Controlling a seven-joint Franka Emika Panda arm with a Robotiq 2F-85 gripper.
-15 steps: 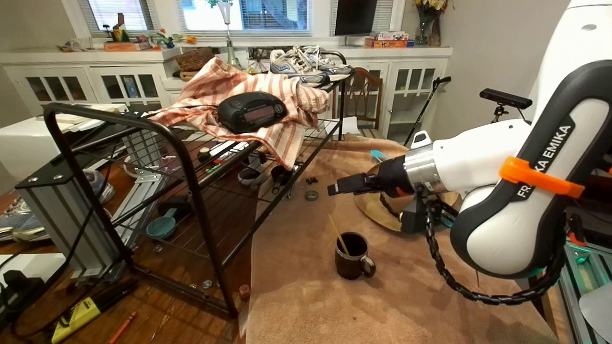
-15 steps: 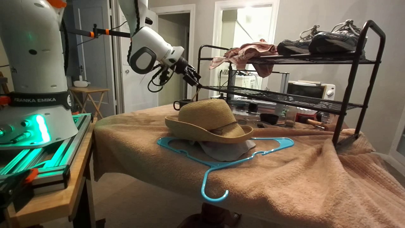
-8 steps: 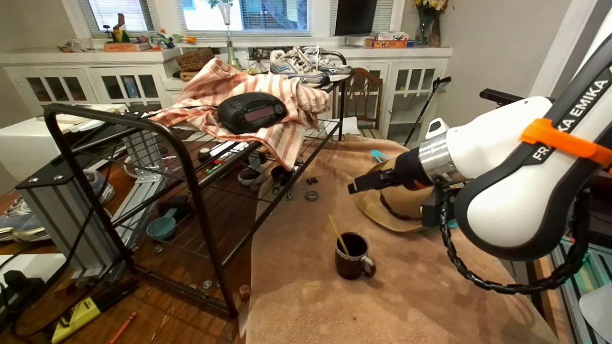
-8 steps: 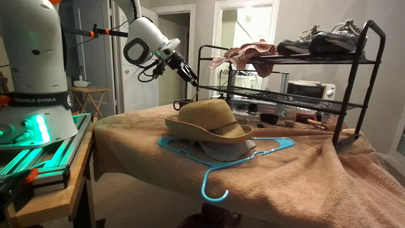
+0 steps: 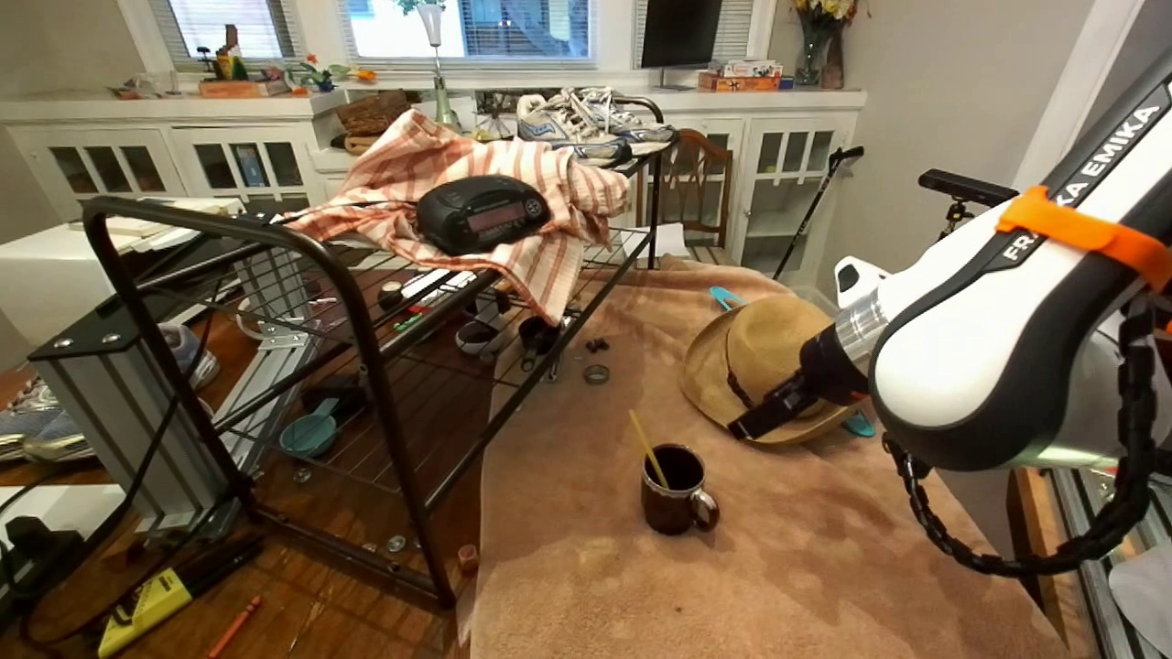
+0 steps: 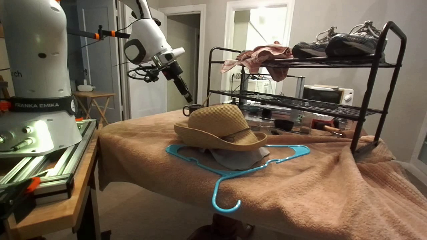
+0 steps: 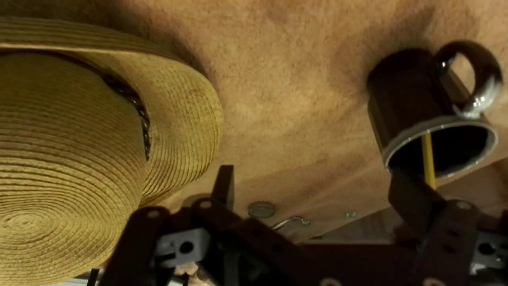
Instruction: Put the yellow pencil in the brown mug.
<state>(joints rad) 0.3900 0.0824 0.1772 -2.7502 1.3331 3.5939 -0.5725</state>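
Overall, a tan blanket point(image 5: 568, 595) is spread across the working area in both exterior views. In an exterior view, a black metal rack point(image 5: 373, 371) stands at left, and the white Franka arm point(image 5: 971, 357) extends in from the right. A striped cloth point(image 5: 458, 151) is draped over the rack's upper tier; a straw hat point(image 5: 774, 334) sits crown up on the blanket at far right. A blue clothes hanger point(image 6: 230, 174), partly hidden by the hat, lies just beside it. A pair of laced athletic shoes point(image 5: 563, 128) occupies the far end of the rack, and a black alarm clock point(image 5: 482, 212) sits on the striped cloth. The gripper point(image 7: 311, 178) has its two fingers spread well apart in the wrist view, with blanket visible between them. The dark brown mug point(image 5: 671, 508) stands upright on the blanket, nearer than the hat, handle turned near right; the gripper's tips are to its right, apart from it. The yellow pencil point(image 7: 428, 159) is inside the mug, tilted, lower end hidden within, upper end above the rim toward the far left. A grey ring point(image 5: 596, 373) lies on the blanket at far left, near the rack.
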